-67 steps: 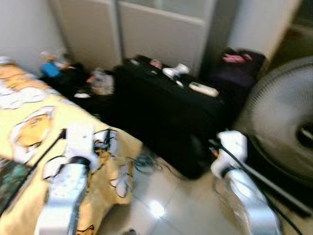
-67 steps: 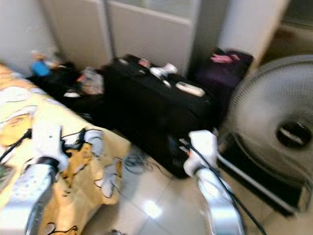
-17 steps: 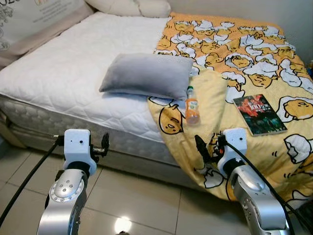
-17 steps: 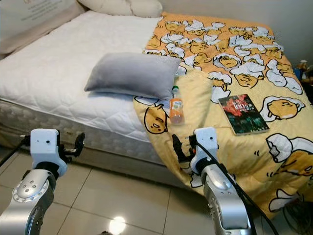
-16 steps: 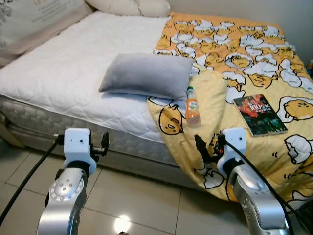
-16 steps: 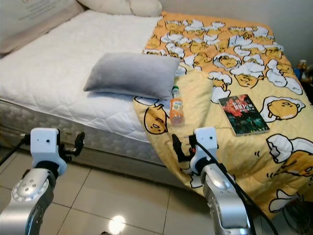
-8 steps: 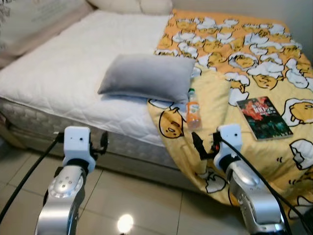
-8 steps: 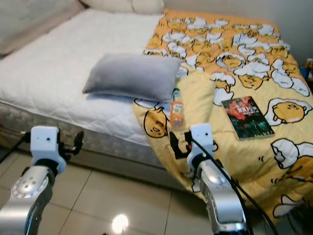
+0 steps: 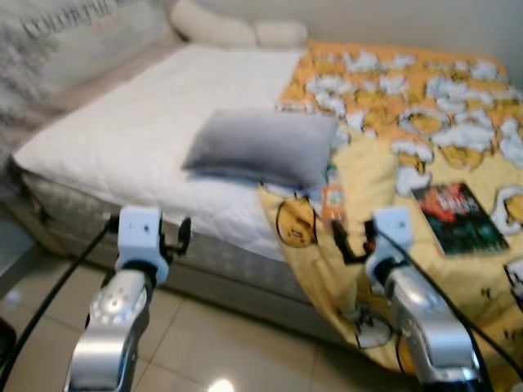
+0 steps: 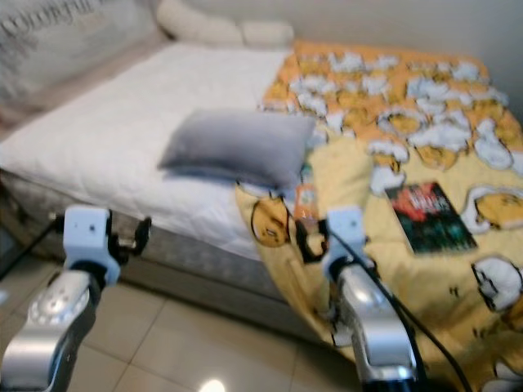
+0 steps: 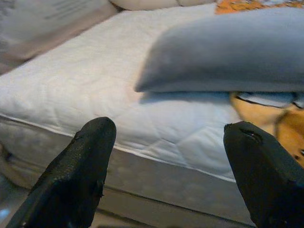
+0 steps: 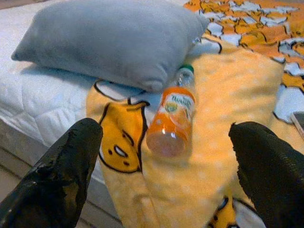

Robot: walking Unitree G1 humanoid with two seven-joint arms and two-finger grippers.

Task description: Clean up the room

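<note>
A grey pillow [image 9: 263,148] lies on the white mattress [image 9: 155,139]. Beside it an orange drink bottle [image 12: 172,113] with a green cap rests on the yellow cartoon blanket [image 9: 425,139]. A dark book [image 9: 460,216] lies further right on the blanket. My right gripper [image 12: 166,166] is open, just short of the bottle and pointing at it. My left gripper [image 11: 166,166] is open in front of the bed's side, facing the mattress edge below the pillow.
Two cream pillows [image 9: 237,31] sit at the head of the bed, and a printed cushion [image 9: 65,41] leans at the far left. Tiled floor [image 9: 204,359] runs along the bed's near side.
The camera has shifted, so the bed appears further right and lower, with blur. Both arms stay raised and the right gripper has come closer to the bottle.
</note>
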